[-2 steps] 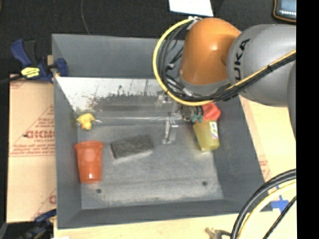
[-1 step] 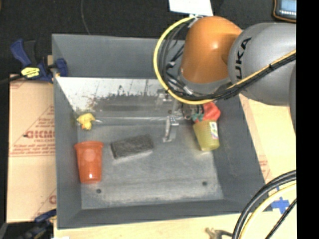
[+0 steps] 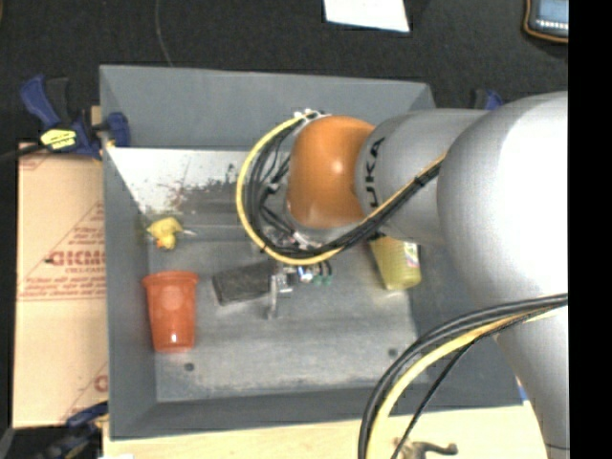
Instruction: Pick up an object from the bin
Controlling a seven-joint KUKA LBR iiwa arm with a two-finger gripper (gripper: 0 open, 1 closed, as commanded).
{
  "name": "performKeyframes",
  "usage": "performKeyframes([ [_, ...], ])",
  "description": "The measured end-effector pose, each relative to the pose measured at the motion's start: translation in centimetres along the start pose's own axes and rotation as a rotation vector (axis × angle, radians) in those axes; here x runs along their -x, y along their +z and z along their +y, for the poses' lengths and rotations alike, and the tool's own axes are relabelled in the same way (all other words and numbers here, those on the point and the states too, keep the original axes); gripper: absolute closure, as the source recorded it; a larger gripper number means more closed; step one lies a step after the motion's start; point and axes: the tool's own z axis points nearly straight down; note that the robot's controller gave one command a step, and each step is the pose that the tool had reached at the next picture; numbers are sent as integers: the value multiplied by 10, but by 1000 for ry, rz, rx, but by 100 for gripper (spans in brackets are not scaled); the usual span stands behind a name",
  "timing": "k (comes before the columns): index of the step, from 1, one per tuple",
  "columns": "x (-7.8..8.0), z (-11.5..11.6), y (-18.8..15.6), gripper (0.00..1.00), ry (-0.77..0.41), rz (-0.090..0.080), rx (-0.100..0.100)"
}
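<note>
In the middle of the frame, low over the floor of the grey metal bin (image 3: 287, 352), my jaws hang under the rounded orange wrist cover (image 3: 325, 185) and its loop of cables. They are at the right end of a flat, dark grey rectangular piece (image 3: 237, 283) that lies a little askew on the bin floor. I cannot tell whether the jaws are spread or pressed together, nor whether they touch the piece. I judge this to be the positioning step before a grip, with nothing lifted yet. The dark piece looks matt and thin, with low edges. The next move would call for setting the jaws squarely across its narrow width and almost down to the metal, since a flat thing may slide on so smooth a floor. The other things lie apart from me. A translucent orange plastic cup (image 3: 172, 309), tapered and smooth, is at the lower left. A small lumpy yellow toy (image 3: 164, 232) is at the upper left. A yellow-green plastic bottle (image 3: 397, 264) on the right is partly hidden behind my arm.
</note>
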Motion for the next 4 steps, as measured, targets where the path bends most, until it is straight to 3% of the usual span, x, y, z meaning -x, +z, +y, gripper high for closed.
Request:
performKeyframes([
  [1, 6, 9, -95, 0, -67, -20, -1],
  [2, -1, 0, -8, 0, -3, 2, 1],
  [3, -5, 15, -4, 0, -10, -28, 2],
  [4, 0, 1, -9, 100, -3, -9, 1],
])
